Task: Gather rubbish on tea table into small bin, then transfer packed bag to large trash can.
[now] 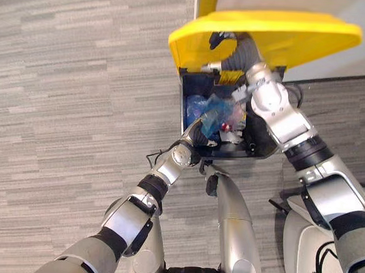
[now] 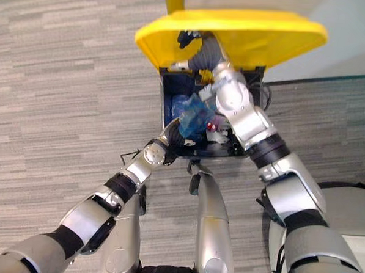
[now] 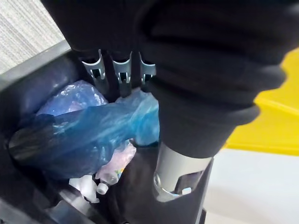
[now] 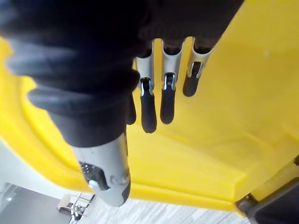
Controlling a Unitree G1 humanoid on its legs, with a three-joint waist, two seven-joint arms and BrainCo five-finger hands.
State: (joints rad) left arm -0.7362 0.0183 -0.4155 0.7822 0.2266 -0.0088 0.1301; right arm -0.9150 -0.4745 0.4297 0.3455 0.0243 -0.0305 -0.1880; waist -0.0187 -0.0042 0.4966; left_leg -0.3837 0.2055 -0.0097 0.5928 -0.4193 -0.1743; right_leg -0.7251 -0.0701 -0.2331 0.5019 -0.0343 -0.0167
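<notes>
the large trash can [image 1: 255, 149] stands open on the grey floor, its yellow lid [image 1: 286, 32] tipped up and back; the right hand [image 4: 88, 56] props the lid from below, its fingers [image 4: 148, 109] straight and flat against the underside, holding nothing; inside the can lies the blue bag [image 3: 88, 135], by the left wall and atop other rubbish; it looks light, soft and slippery, thin film that would tear on a sharp rim, so the bunched neck is likely the place to take it, not the loose belly; its long axis seems to run from the can's near rim toward the far left corner, the gathered end probably nearest the left hand [image 3: 201, 84]; that hand reaches into the can's mouth against the bag, and whether it has hold i cannot tell
</notes>
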